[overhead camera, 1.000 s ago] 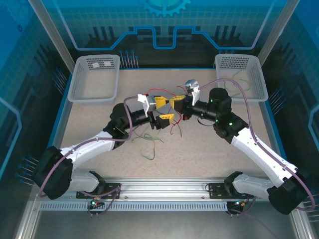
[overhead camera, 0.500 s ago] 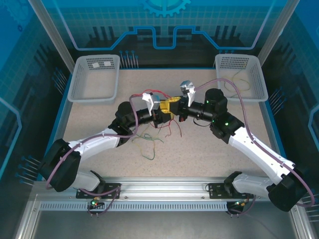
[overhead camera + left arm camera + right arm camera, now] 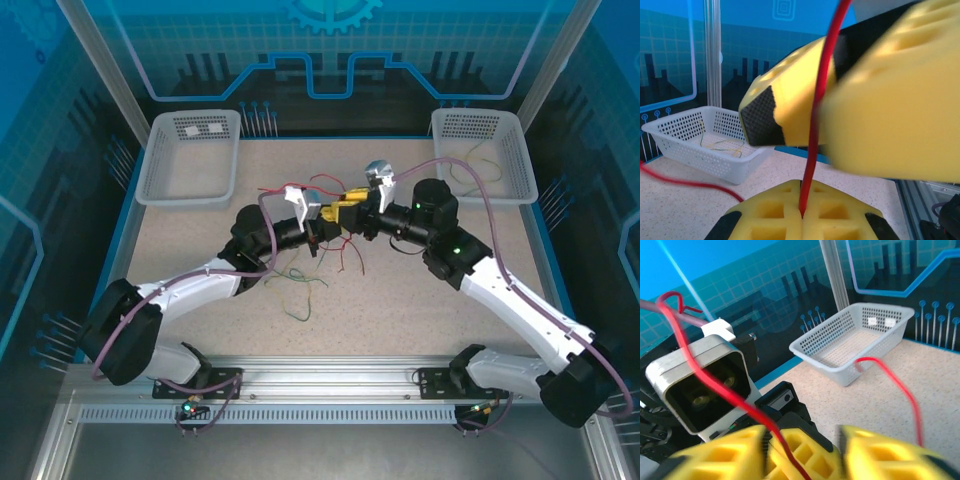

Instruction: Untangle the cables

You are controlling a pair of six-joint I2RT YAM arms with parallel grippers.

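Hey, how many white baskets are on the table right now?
2. The left basket sits at the far left corner. The right basket sits at the far right corner, with thin wires inside. None seems hidden.

The speckled table bears two white baskets and loose cables.

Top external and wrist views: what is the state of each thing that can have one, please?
left gripper, shut on the red cable.
right gripper, open.
red cable, clamped and held off the table.
green cable, lying loose on the table.
right basket, upright, thin wires lying inside.
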